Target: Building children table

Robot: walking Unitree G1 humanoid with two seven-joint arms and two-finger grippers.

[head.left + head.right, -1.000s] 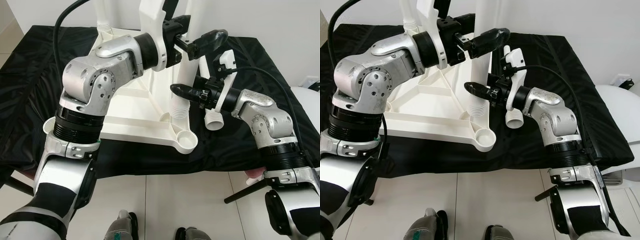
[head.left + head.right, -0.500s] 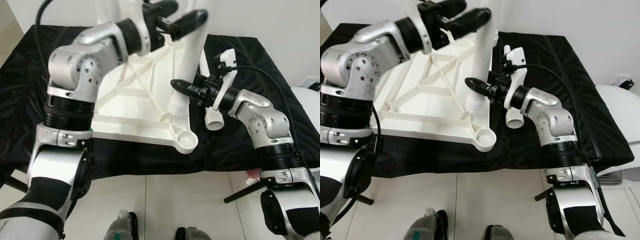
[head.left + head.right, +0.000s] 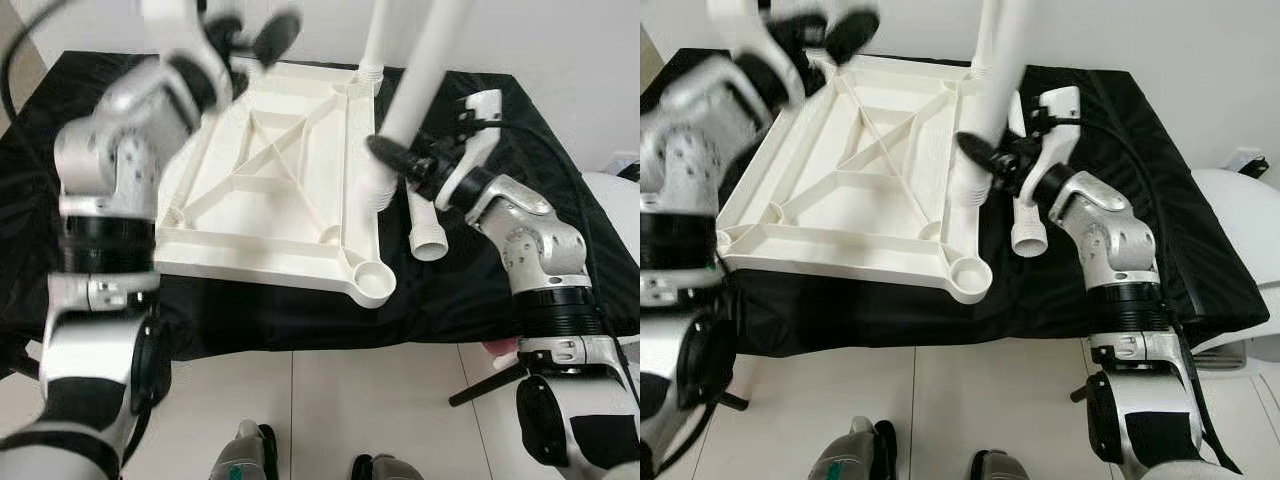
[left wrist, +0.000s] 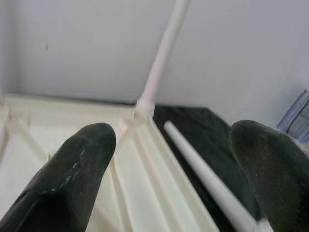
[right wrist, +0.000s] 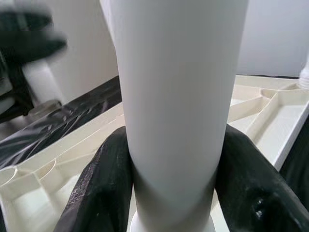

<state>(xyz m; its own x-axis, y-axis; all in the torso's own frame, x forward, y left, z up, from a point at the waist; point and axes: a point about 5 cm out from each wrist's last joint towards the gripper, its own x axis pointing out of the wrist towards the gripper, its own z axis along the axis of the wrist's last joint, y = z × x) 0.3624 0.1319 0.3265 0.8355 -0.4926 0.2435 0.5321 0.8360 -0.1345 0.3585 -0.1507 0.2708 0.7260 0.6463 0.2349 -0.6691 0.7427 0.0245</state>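
Right gripper clenched on upright white plastic table leg, held above upturned white plastic tabletop on black cloth. Left gripper released, since lifted away from leg.

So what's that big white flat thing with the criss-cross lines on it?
It's the tabletop, lying upside down on a black cloth. It looks like white plastic, with raised ribs crossing in an X inside a rim, and round sockets at its corners. One leg stands in a far corner. The right gripper is shut on another leg near its right edge.
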